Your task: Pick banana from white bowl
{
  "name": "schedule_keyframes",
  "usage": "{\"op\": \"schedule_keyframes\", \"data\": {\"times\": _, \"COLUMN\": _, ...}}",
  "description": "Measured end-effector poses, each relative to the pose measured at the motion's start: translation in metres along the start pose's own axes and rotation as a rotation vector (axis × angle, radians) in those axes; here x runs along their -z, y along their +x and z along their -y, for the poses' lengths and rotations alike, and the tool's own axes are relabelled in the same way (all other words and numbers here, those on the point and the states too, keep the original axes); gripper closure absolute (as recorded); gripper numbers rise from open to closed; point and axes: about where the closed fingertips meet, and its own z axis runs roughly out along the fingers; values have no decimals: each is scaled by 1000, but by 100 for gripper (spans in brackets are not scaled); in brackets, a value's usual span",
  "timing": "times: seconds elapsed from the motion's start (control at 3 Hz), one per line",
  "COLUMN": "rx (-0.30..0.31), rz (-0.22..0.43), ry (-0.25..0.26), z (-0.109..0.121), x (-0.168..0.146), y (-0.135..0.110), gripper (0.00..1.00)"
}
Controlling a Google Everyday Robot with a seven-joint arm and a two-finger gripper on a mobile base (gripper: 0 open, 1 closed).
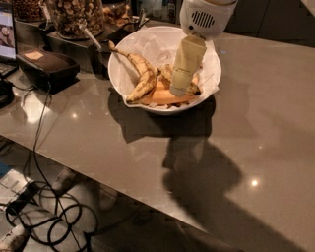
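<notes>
The white bowl (210, 63), lined with crumpled white paper, stands on the grey counter at upper centre. The speckled, overripe banana (166, 74) lies in the bowl's middle, mostly hidden behind my gripper. My gripper (179, 90) reaches down from the white wrist housing (204, 17) toward the bowl, its tip above the speckled banana, right of centre. A cleaner yellow curved banana (142, 76) with a long thin stem lies to the left of it. Flat orange pieces (158, 97) lie at the bowl's front.
Glass jars of nuts (74, 15) and a scoop handle (89, 35) stand behind the bowl at left. A black box (42, 64) sits left of it. A screen (5, 29) is at the far left. Cables (49, 216) lie on the floor below the counter's front edge.
</notes>
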Motion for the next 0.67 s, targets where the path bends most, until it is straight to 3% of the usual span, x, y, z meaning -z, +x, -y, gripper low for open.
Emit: {"op": "schedule_keyframes", "data": {"times": 0.67, "rx": -97, "rz": 71, "ry": -104, "z": 16, "x": -20, "y": -9, "gripper": 0}}
